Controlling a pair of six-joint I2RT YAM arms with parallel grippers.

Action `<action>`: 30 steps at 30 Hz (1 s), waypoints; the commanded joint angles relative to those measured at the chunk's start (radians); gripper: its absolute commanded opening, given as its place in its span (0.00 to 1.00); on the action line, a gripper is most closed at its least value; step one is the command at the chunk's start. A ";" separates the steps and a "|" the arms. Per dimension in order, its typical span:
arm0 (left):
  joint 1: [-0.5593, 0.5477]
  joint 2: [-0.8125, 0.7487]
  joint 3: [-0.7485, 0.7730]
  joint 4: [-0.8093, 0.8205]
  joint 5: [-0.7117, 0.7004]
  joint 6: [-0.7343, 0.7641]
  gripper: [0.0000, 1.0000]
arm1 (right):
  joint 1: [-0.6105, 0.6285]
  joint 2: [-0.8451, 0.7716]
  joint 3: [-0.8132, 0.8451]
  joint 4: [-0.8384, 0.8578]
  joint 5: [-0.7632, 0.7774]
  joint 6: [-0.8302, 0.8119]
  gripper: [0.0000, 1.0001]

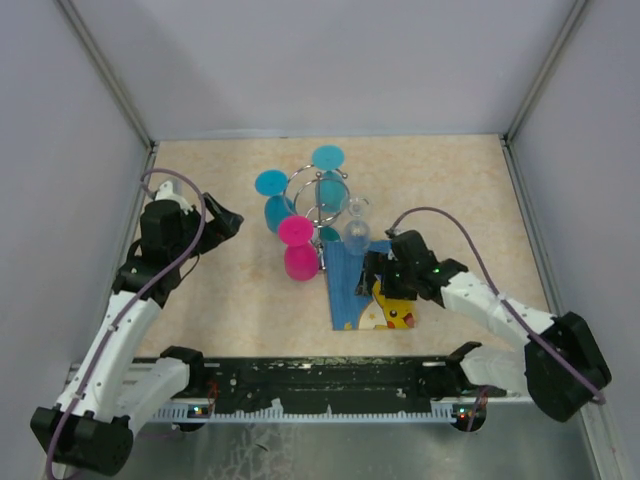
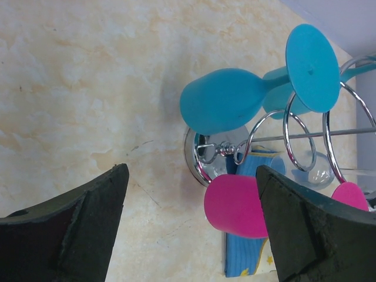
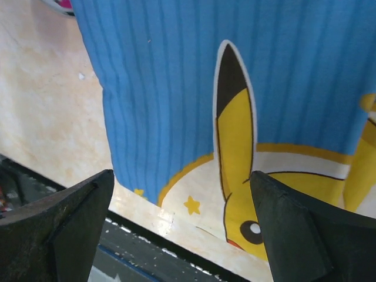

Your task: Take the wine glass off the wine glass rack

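The chrome wine glass rack (image 1: 318,208) stands mid-table with glasses hanging bowl-down from its loop arms: a pink glass (image 1: 298,252), two teal glasses (image 1: 276,203) and a clear glass (image 1: 357,232). My left gripper (image 1: 226,222) is open and empty, left of the rack and apart from it. In the left wrist view my left gripper (image 2: 191,171) frames the pink glass (image 2: 235,205), a teal glass (image 2: 223,108) and the rack's round base (image 2: 197,157). My right gripper (image 1: 374,276) is open and empty, low over the mat, just near of the clear glass.
A blue Pikachu mat (image 1: 352,292) lies under and in front of the rack; it fills the right wrist view (image 3: 164,88) between my right gripper's (image 3: 179,176) jaws. Grey walls enclose the table on three sides. The black base rail (image 1: 320,380) runs along the near edge.
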 commanded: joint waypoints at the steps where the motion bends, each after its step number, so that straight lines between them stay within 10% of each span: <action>1: 0.002 0.010 -0.012 0.026 0.043 -0.010 0.96 | 0.159 0.108 0.145 -0.070 0.288 0.016 0.99; 18: 0.001 0.019 -0.002 -0.016 0.017 0.011 0.98 | 0.171 0.311 0.181 -0.199 0.598 0.096 0.99; 30: 0.002 0.006 0.004 -0.035 0.015 0.013 0.98 | -0.210 0.248 0.168 -0.223 0.669 0.029 0.99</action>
